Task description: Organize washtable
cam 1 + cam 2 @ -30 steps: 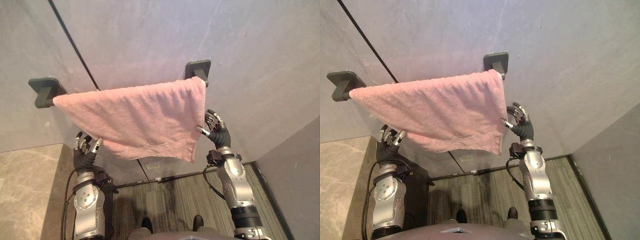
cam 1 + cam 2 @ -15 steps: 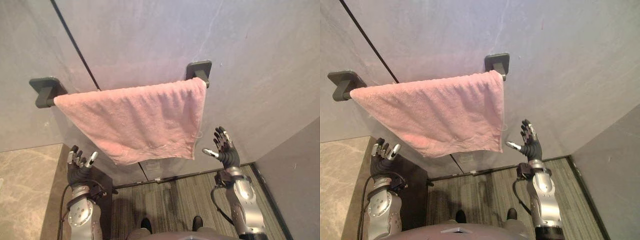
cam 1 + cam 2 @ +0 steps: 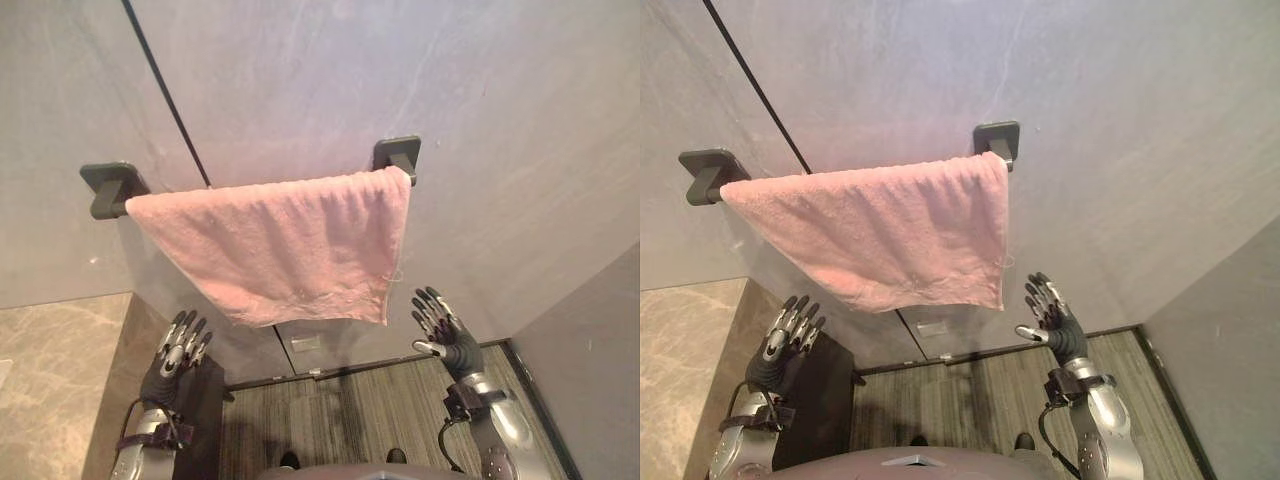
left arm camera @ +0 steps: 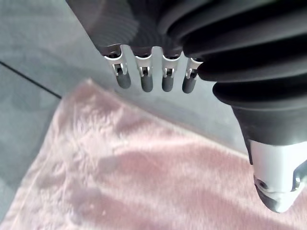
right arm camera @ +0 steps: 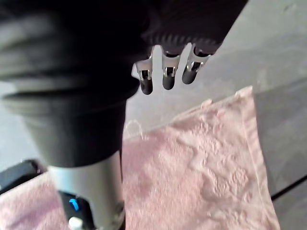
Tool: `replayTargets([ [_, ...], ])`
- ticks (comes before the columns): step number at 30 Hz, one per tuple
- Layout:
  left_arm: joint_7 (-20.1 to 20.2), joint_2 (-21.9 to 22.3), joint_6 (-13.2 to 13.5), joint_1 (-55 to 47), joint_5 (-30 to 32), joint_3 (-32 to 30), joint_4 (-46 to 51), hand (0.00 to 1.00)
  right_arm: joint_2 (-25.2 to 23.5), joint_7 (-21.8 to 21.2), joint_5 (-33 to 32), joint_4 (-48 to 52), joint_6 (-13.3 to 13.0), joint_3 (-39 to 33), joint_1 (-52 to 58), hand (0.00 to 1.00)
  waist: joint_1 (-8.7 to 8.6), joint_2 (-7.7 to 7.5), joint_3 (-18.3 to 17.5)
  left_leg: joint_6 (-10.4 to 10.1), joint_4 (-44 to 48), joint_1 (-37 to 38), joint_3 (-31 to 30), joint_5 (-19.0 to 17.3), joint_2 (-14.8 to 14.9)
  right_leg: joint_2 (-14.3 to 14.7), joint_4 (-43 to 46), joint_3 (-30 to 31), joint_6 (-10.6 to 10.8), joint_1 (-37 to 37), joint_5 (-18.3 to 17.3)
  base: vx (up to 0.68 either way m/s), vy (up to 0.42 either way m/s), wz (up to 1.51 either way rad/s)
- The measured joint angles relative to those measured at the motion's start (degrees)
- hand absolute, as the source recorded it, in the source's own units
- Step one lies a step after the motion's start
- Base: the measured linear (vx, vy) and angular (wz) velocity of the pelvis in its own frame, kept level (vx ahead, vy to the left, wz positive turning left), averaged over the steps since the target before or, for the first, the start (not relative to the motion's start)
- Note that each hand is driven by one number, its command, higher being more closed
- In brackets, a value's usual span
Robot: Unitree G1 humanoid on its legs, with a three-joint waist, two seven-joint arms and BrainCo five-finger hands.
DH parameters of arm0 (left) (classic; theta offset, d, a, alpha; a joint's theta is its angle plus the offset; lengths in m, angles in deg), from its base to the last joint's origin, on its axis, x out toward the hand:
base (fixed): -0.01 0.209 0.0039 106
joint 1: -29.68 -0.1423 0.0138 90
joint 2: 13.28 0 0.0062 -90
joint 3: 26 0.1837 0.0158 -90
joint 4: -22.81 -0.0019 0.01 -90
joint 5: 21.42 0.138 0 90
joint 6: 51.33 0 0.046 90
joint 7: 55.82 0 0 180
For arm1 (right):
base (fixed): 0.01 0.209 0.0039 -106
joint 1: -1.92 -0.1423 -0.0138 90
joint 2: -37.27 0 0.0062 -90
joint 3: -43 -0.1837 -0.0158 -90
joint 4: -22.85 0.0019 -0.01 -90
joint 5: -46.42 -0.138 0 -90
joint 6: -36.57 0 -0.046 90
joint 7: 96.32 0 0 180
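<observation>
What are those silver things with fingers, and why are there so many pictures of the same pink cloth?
Those are a robot's two hands. The two wide pictures come from cameras in its head, like two eyes side by side. In them the left hand and the right hand are raised with straight fingers and hold nothing. Above them a fluffy pink towel hangs between two dark grey wall brackets. The two close-up pictures come from small cameras on the robot's wrists. Each one looks past its own hand's fingertips at that same towel.
</observation>
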Motion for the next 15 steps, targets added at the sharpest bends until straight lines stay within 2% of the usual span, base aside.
replayTargets([
  [4, 7.09, -3.18, -2.92, 2.98, -3.19, 6.15, 4.81, 0.0, 2.81, -4.35, -0.66, -4.56, 0.08, 8.23, -5.9, 0.0, 0.05, 0.02, -0.02, 0.03, 0.01, 0.89, -0.19, 0.08, -0.01, -0.01, 0.22, -0.12, 0.0, 0.84, 0.0, 0.0, 0.0, 0.0],
  [6, 8.39, -3.54, -4.01, 4.99, -4.71, 9.01, 7.62, 0.0, 2.89, -5.35, -1.02, -6.66, 0.39, 12.36, -8.33, 0.0, 0.1, 0.16, -0.1, 0.03, 0.0, 1.49, -0.31, 0.08, -0.01, -0.02, 0.26, -0.28, -0.1, 1.51, -0.09, -0.01, 0.002, 0.02],
  [10, 8.37, -5.82, -4.62, 10.67, -7.91, 14.22, 10.42, 0.0, 2.78, -4.82, -2.38, -11.33, 0.54, 19.09, -14.2, 0.0, 0.11, 0.6, -0.32, 0.05, 0.0, 2.05, -0.37, 0.15, 0.0, -0.01, 0.61, -0.31, -0.18, 1.88, -0.18, -0.01, 0.003, 0.01],
  [15, 7.54, -9.36, -5.71, 14.64, -10.64, 16.92, 10.5, 0.0, 2.82, -3.99, -2.42, -13.45, 1.16, 23.36, -19.18, 0.0, 0.01, 1.17, -0.72, 0.03, 0.03, 2.68, -0.03, 0.2, 0.03, 0.05, 0.67, 0.19, -0.2, 1.98, -0.16, -0.01, 0.003, -0.04],
])
